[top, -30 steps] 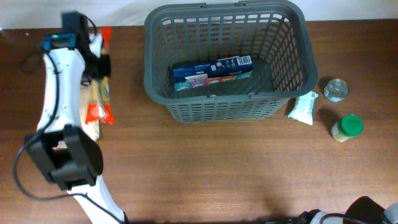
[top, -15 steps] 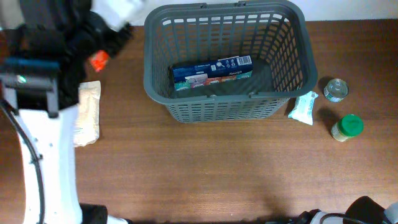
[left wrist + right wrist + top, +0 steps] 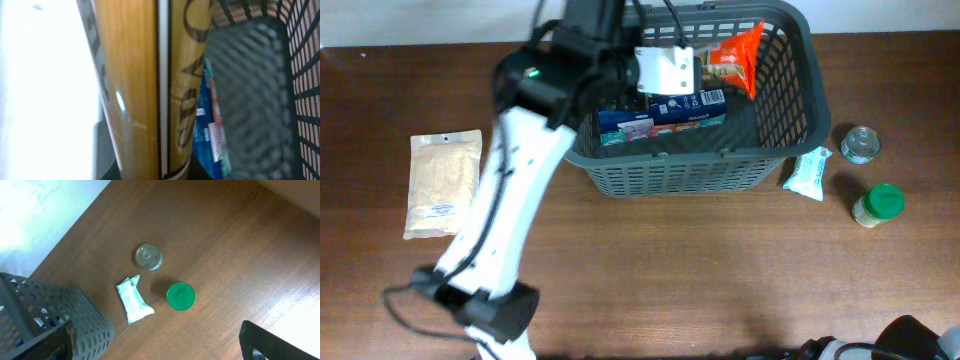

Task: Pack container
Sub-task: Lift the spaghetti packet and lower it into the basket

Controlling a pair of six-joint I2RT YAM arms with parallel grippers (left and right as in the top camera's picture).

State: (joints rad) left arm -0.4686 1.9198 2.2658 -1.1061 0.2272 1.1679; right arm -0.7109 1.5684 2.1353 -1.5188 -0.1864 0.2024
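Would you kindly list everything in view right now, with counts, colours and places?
basket: one, dark grey, far middle of the table
box: one, blue, lying inside the basket
snack bag: one, orange, held over the basket
flat packet: one, beige, on the table left of the basket
small pouch: one, white-mint, beside the basket's right front corner
tin can: one, silver, right of the basket
jar: one, green lid, in front of the can
table: one, brown wood
left gripper: one, shut on the snack bag
right gripper: one, black, open, above the table
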